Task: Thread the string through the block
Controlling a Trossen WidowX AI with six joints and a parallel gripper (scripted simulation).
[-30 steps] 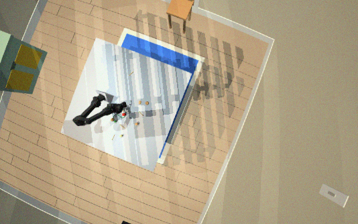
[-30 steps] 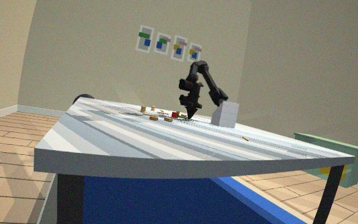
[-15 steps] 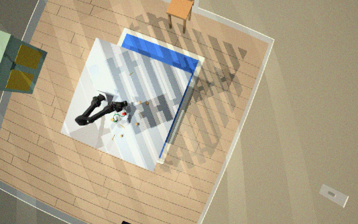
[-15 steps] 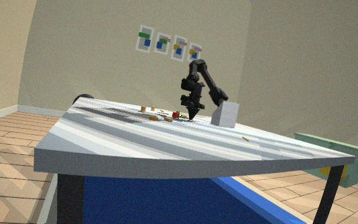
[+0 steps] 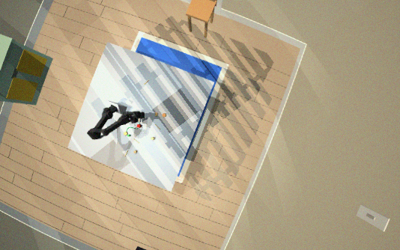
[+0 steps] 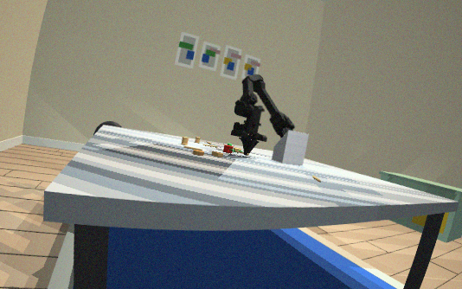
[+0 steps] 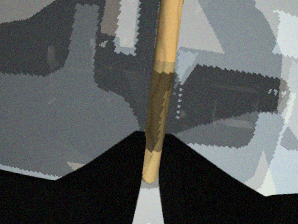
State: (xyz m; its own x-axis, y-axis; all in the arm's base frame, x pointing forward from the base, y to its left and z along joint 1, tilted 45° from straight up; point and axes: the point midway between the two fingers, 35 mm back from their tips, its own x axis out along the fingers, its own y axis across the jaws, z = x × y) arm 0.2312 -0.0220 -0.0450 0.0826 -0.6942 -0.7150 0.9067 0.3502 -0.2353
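Wooden stick [image 7: 162, 75] clamped near one end between the fingertips of the black gripper [image 6: 247, 153] [image 7: 152, 143], above the table [image 5: 157, 161] [image 6: 173, 190].

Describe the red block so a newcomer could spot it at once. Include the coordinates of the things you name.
On the white table [image 5: 88, 108] [image 6: 151, 190] [image 7: 30, 115], find the black arm [image 5: 116, 126] [image 6: 270, 103]. Beside its hand [image 5: 141, 119] [image 6: 247, 153] [image 7: 152, 143] sits a small block [image 5: 138, 126] [image 6: 227, 149]. It is solid red, unlike the tan wooden pieces and green bits nearby.

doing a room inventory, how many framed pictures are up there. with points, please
4 framed pictures [image 6: 187, 50] [image 6: 209, 56] [image 6: 231, 62] [image 6: 252, 65], in one slanting row up behind the arm [image 5: 116, 126] [image 6: 268, 100], the rightmost closest to it.
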